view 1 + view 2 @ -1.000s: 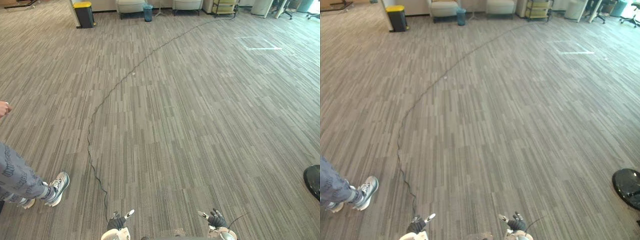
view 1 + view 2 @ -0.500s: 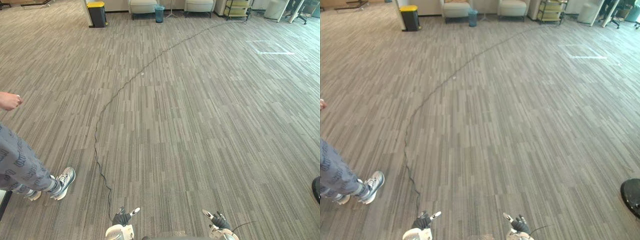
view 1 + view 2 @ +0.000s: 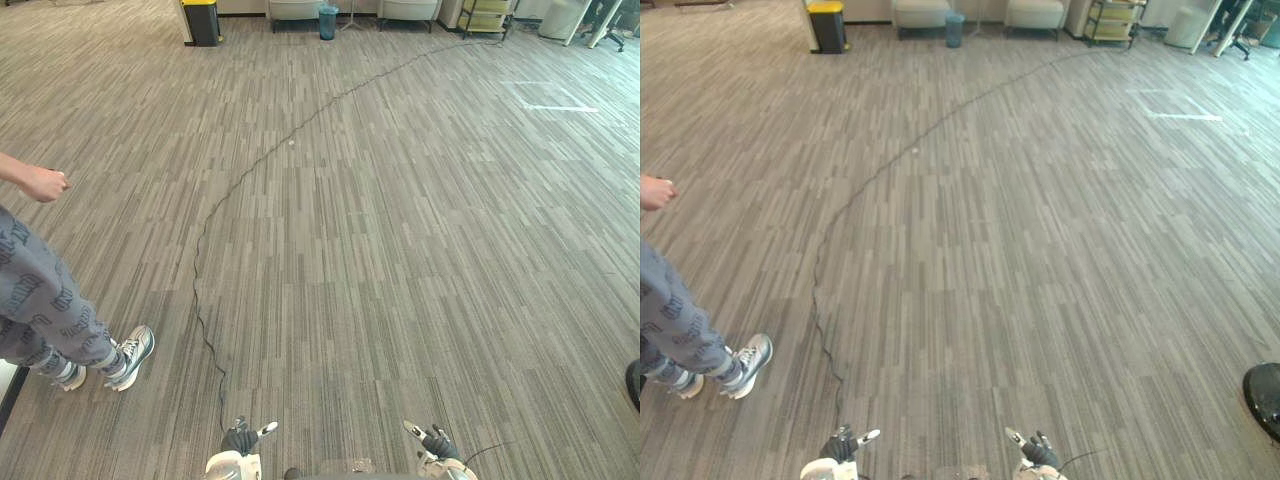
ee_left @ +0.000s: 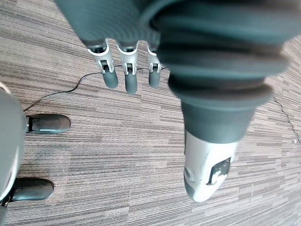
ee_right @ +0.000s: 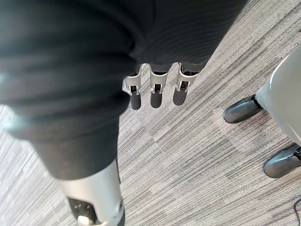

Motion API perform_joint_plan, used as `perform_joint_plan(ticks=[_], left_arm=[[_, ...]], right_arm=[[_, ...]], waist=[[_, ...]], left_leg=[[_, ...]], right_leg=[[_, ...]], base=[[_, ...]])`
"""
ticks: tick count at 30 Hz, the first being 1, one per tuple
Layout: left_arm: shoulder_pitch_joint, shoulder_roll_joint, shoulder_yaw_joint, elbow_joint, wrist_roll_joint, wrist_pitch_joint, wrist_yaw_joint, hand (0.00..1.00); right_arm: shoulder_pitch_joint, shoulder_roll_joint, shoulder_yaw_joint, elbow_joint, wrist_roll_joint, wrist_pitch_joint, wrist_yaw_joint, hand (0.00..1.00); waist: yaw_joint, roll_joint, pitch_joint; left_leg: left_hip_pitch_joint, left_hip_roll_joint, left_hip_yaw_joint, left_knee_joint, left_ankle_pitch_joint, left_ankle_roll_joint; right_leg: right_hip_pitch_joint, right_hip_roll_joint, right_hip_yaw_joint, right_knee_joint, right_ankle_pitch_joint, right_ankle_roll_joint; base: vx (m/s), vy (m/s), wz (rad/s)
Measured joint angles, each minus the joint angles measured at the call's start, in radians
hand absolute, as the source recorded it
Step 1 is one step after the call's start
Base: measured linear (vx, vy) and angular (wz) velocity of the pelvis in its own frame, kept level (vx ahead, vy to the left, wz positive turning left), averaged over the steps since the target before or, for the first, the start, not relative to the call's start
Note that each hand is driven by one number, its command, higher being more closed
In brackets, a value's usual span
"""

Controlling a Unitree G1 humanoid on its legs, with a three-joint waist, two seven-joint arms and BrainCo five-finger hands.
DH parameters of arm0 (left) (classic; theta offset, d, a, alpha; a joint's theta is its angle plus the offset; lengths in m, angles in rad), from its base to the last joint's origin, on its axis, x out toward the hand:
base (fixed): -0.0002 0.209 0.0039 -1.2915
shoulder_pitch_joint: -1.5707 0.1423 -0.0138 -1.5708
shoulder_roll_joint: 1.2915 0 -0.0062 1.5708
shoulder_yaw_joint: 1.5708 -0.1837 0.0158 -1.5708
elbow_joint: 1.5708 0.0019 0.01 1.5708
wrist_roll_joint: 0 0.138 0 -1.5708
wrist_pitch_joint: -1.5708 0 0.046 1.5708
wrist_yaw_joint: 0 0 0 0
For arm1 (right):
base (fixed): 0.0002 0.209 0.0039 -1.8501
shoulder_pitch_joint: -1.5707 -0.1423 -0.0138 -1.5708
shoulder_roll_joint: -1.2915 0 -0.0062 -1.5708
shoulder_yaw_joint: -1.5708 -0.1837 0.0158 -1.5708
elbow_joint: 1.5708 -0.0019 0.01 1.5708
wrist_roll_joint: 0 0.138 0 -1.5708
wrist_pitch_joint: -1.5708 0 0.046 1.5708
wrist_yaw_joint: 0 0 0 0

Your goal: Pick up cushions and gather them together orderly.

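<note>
1. Grey striped carpet floor (image 3: 400, 250) takes most of what we see. It lies bare in front of us, so we judge that the task is at its beginning and the step in hand is walking and searching.
2. A person (image 3: 45, 310) in patterned grey trousers and sneakers stands at the left side, near to us, with one arm (image 3: 35, 180) held forward. Probably this person only accompanies the robot.
3. Pale seats (image 3: 297, 8) stand in a row at the far wall, with a yellow-topped bin (image 3: 203, 18) beside them on the left. Where the cushions are we cannot tell. We suppose they may be somewhere near these seats, well apart from both hands.
4. A black round object (image 3: 1265, 395) shows at the right edge; what it is we cannot say.
5. Left hand (image 4: 130, 77) hangs low at the side, fingers straight and relaxed, holding nothing, because nothing lies within reach to take.
6. Right hand (image 5: 157, 96) hangs in the same way, fingers straight, empty, above the carpet.
</note>
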Motion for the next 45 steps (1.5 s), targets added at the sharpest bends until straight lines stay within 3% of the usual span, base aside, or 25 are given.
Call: perform_joint_plan(ticks=[5,6,9,10,13,15,18,19,20,23,25,26,27,29,30,32,34,35,36,37,39,40,41,42,45], left_arm=[[-0.007,-0.004,0.005,-0.01,-0.002,0.001,0.001,0.0],[-0.007,-0.004,0.015,-0.026,-0.003,0.001,0.001,0.0],[0.002,-0.008,0.023,-0.068,-0.011,0.0,0.0,0.0],[0.003,-0.01,0.023,-0.072,-0.015,0.0,0.0,0.0],[0.0,-0.022,0.061,-0.116,-0.036,-0.002,0.001,0.0],[0.007,-0.023,0.061,-0.121,-0.054,-0.003,0.002,0.0],[0.007,-0.023,0.062,-0.134,-0.075,-0.007,0.004,0.0],[0.007,-0.025,0.062,-0.141,-0.081,-0.008,0.006,0.0],[0.017,-0.022,0.062,-0.139,-0.082,-0.008,0.009,0.0],[0.018,-0.005,0.063,-0.138,-0.082,-0.008,0.009,0.0],[0.015,0.005,0.059,-0.134,-0.082,-0.005,0.016,0.0],[0.013,0.006,0.052,-0.13,-0.082,-0.004,0.019,0.0],[0.012,0.006,0.035,-0.126,-0.081,-0.004,0.019,0.0],[0.009,0.006,-0.001,-0.12,-0.081,-0.004,0.019,0.0],[-0.002,0.003,-0.016,-0.112,-0.081,-0.002,0.018,0.0],[-0.012,-0.007,-0.025,-0.098,-0.081,-0.001,0.018,0.0],[-0.034,-0.026,-0.025,-0.096,-0.081,-0.001,0.017,0.0],[-0.056,-0.045,-0.021,-0.088,-0.08,-0.002,0.017,0.0],[-0.061,-0.047,-0.021,-0.083,-0.08,-0.002,0.016,0.0],[-0.069,-0.053,-0.025,-0.069,-0.08,-0.002,0.016,0.0],[-0.073,-0.047,-0.041,-0.059,-0.078,-0.003,0.01,0.0],[-0.062,-0.05,-0.035,-0.055,-0.076,-0.003,0.001,0.0],[-0.06,-0.079,-0.013,-0.042,-0.069,-0.002,-0.001,0.0],[-0.059,-0.082,-0.001,-0.039,-0.069,-0.002,-0.002,0.0],[-0.042,-0.081,0.039,-0.04,-0.06,0.0,-0.004,0.0]], right_arm=[[-0.008,-0.005,0.029,-0.015,0.026,-0.004,-0.002,0.0],[-0.007,0.0,0.038,-0.023,0.032,-0.006,-0.002,0.0],[-0.002,0.003,0.041,-0.047,0.033,-0.013,-0.002,0.0],[-0.002,0.002,0.042,-0.048,0.034,-0.016,-0.002,0.0],[-0.008,-0.008,0.08,-0.059,0.041,-0.021,-0.008,0.0],[-0.005,-0.013,0.081,-0.065,0.041,-0.021,-0.013,0.0],[-0.006,-0.019,0.111,-0.066,0.04,-0.02,-0.017,0.0],[-0.012,-0.023,0.128,-0.067,0.039,-0.02,-0.019,0.0],[-0.015,-0.022,0.134,-0.069,0.039,-0.02,-0.024,0.0],[-0.014,0.007,0.134,-0.076,0.039,-0.02,-0.025,0.0],[-0.011,0.034,0.135,-0.088,0.039,-0.019,-0.018,0.0],[-0.005,0.037,0.133,-0.088,0.04,-0.019,-0.009,0.0],[0.0,0.037,0.125,-0.094,0.041,-0.019,-0.005,0.0],[0.022,0.037,0.124,-0.125,0.041,-0.021,0.004,0.0],[0.025,0.036,0.123,-0.14,0.041,-0.022,0.009,0.0],[0.03,0.034,0.121,-0.169,0.04,-0.023,0.009,0.0],[0.034,0.037,0.115,-0.201,0.04,-0.032,0.012,0.0],[0.019,0.032,0.112,-0.213,0.039,-0.042,0.017,0.0],[0.017,0.027,0.109,-0.211,0.039,-0.042,0.016,0.0],[0.009,0.013,0.108,-0.19,0.039,-0.043,0.019,0.0],[0.006,0.01,0.105,-0.164,0.04,-0.043,0.019,0.0],[0.012,-0.002,0.103,-0.147,0.041,-0.042,0.019,0.0],[0.001,-0.035,0.098,-0.143,0.044,-0.038,0.02,0.0],[-0.002,-0.038,0.093,-0.141,0.048,-0.039,0.021,0.0],[-0.01,-0.052,0.097,-0.14,0.066,-0.037,0.026,0.0]], waist=[[-0.001,0.007,0.032],[-0.002,0.0,0.044],[0.001,0.003,0.066],[0.001,0.006,0.068],[0.007,0.003,0.093],[0.011,0.013,0.095],[0.025,0.012,0.094],[0.026,0.014,0.093],[0.032,0.008,0.089],[0.033,-0.024,0.067],[0.035,-0.043,0.055],[0.034,-0.05,0.051],[0.032,-0.05,0.053],[0.026,-0.043,0.058],[0.019,-0.035,0.07],[0.008,-0.029,0.072],[-0.013,-0.034,0.074],[-0.036,-0.025,0.08],[-0.038,-0.023,0.081],[-0.043,-0.019,0.084],[-0.048,-0.027,0.082],[-0.054,-0.016,0.086],[-0.049,0.029,0.082],[-0.043,0.047,0.085],[-0.033,0.089,0.114]], left_leg=[[-0.004,0.007,0.001,0.021,-0.007,0.0],[-0.027,0.009,0.0,0.075,-0.037,-0.001],[-0.13,0.043,-0.005,0.338,-0.166,-0.008],[-0.147,0.053,-0.004,0.384,-0.185,-0.009],[-0.332,0.11,0.007,0.762,-0.24,-0.019],[-0.378,0.145,0.037,0.764,-0.249,-0.021],[-0.447,0.149,0.07,0.598,-0.2,-0.007],[-0.471,0.147,0.068,0.507,-0.138,-0.023],[-0.47,0.133,0.083,0.492,-0.048,-0.016],[-0.474,0.089,0.147,0.554,-0.143,0.038],[-0.442,0.057,0.17,0.576,-0.197,0.071],[-0.395,0.035,0.18,0.568,-0.219,0.086],[-0.325,0.015,0.184,0.539,-0.235,0.096],[-0.202,0.004,0.178,0.485,-0.273,0.091],[-0.115,0.002,0.178,0.448,-0.287,0.093],[-0.017,0.003,0.171,0.381,-0.288,0.094],[0.079,0.008,0.155,0.301,-0.293,0.085],[0.144,0.027,0.146,0.251,-0.314,0.052],[0.16,0.031,0.146,0.241,-0.316,0.051],[0.198,0.045,0.14,0.216,-0.316,0.051],[0.226,0.043,0.092,0.216,-0.316,0.051],[0.259,0.047,0.042,0.222,-0.316,0.051],[0.261,0.095,0.008,0.277,-0.301,0.027],[0.236,0.11,-0.012,0.353,-0.275,-0.01],[-0.008,0.181,-0.092,0.951,-0.051,-0.06]], right_leg=[[-0.044,-0.001,-0.002,0.11,-0.055,-0.008],[-0.064,-0.007,-0.008,0.16,-0.083,-0.01],[-0.087,-0.007,-0.024,0.251,-0.143,-0.017],[-0.087,-0.004,-0.026,0.26,-0.153,-0.02],[-0.062,0.0,-0.034,0.286,-0.202,-0.047],[-0.032,-0.009,-0.034,0.284,-0.223,-0.042],[-0.013,-0.059,-0.008,0.266,-0.251,-0.008],[-0.011,-0.077,0.009,0.251,-0.262,0.01],[-0.001,-0.105,0.033,0.227,-0.278,0.027],[0.012,-0.168,0.086,0.233,-0.264,0.008],[-0.004,-0.206,0.113,0.325,-0.235,0.053],[-0.024,-0.221,0.125,0.436,-0.213,0.089],[-0.093,-0.224,0.145,0.655,-0.138,0.123],[-0.212,-0.212,0.153,0.982,-0.037,0.138],[-0.303,-0.189,0.14,1.173,-0.057,0.121],[-0.391,-0.167,0.081,1.252,-0.097,0.091],[-0.506,-0.15,-0.021,1.211,-0.158,0.08],[-0.573,-0.14,-0.115,1.049,-0.177,0.06],[-0.583,-0.134,-0.133,0.994,-0.175,0.056],[-0.596,-0.106,-0.179,0.76,-0.139,0.02],[-0.58,-0.072,-0.151,0.516,-0.057,0.005],[-0.566,-0.043,-0.109,0.497,0.057,-0.058],[-0.552,-0.025,-0.135,0.545,0.0,-0.078],[-0.541,-0.013,-0.136,0.563,-0.033,-0.081],[-0.372,0.041,-0.13,0.501,-0.122,-0.105]], base=[[-0.01,-0.014,0.02],[-0.03,-0.049,0.1],[-0.04,-0.082,0.11],[0.0,-0.036,0.14],[0.05,0.012,0.17],[0.16,0.109,-0.03],[0.3,0.223,-0.19],[0.37,0.322,-0.41],[0.41,0.347,-0.39],[0.58,0.35,-0.28],[0.58,0.306,-0.13],[0.56,0.261,0.02],[0.55,0.24,0.01],[0.48,0.181,-0.08],[0.53,0.141,-0.17],[0.49,0.066,-0.08],[0.51,-0.002,0.23],[0.38,-0.049,0.29],[0.6,-0.112,0.32],[0.41,-0.086,0.2],[0.54,-0.154,0.49],[0.8,-0.245,0.43],[0.69,-0.213,0.19],[0.68,-0.216,0.01],[0.74,-0.194,-0.12]])
